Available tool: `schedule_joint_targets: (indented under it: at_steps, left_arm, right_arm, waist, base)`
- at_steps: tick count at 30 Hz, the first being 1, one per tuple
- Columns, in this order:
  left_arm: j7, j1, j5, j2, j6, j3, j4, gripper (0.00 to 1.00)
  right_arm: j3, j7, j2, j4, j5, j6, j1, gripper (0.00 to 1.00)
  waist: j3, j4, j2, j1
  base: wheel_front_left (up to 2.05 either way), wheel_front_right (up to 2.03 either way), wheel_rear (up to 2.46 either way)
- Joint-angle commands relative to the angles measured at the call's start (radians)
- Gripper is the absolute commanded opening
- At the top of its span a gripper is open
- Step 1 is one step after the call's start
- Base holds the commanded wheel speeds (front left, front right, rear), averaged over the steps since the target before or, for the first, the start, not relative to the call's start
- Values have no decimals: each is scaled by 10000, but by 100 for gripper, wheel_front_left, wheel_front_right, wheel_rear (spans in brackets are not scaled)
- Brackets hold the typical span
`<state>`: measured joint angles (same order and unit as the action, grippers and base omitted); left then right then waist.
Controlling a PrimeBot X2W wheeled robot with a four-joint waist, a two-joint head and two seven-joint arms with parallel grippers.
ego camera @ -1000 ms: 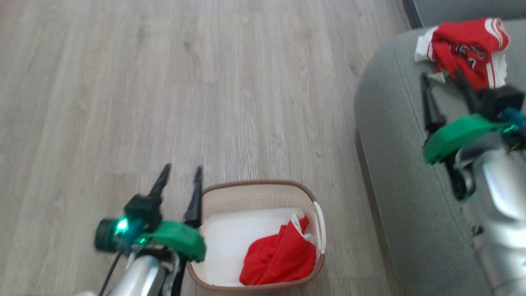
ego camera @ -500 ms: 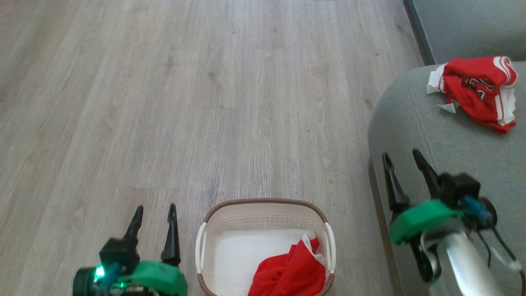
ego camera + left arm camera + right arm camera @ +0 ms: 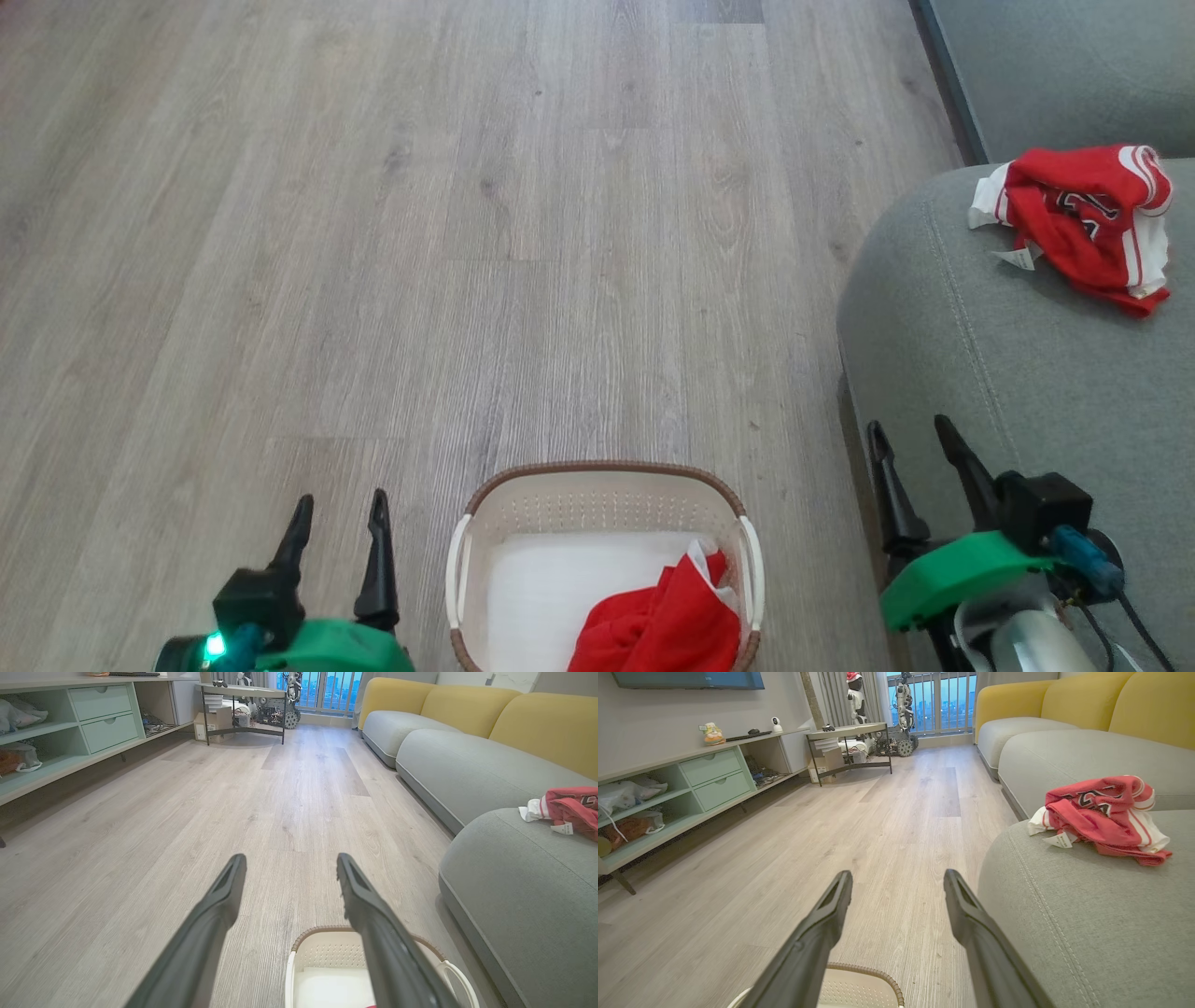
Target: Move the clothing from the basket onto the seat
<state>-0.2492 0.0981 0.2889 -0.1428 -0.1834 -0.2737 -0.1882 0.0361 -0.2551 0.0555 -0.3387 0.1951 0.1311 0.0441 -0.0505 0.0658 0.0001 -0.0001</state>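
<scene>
left hand [image 3: 341, 506]: open, empty | right hand [image 3: 907, 429]: open, empty | red garment [image 3: 658, 625]: in basket [image 3: 602, 469] | striped red garment [image 3: 1083, 219]: on seat [image 3: 1008, 392] | basket: on floor [image 3: 467, 233], between hands

basket [image 3: 602, 471] rests on wood floor [image 3: 373, 233], striped red garment [image 3: 1083, 219] on seat [image 3: 1027, 373].

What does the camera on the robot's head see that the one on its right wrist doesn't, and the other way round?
Head camera: the red garment lying in the basket, and the left hand, open, left of the basket.
Right wrist camera: the room beyond, with a mint drawer unit, a dark-framed table and yellow sofa backs.
Both: the striped red garment lying on the grey seat, the basket's brown rim, the wooden floor and the open right hand.
</scene>
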Motion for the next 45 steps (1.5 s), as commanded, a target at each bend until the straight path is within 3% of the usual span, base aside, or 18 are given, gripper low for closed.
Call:
schedule_joint_targets:
  at_steps: [1,32,38,45]
  left_arm:
    - [-126,-309,-91,53,66,436,276,100]
    - [-126,-515,-573,475,639,826,-139,100]
    - [-126,-1051,-822,542,947,309,-821,100]
    - [-82,-2360,-1028,765,1505,-738,-2271,100]
  right_arm:
    - [252,-60,-50,355,23,-4,257,100]
    - [179,-46,-52,259,231,-4,351,100]
    - [-211,-54,-52,391,66,-4,500,100]
    - [-1066,-61,-53,856,-382,-4,1178,100]
  waist:
    - [-4,3,-1,1]
    - [192,45,-1,1]
    - [511,-24,-1,1]
    - [1738,-231,-1,1]
  base:
    - [0,0,0]
    - [0,0,0]
    - [0,0,0]
    - [0,0,0]
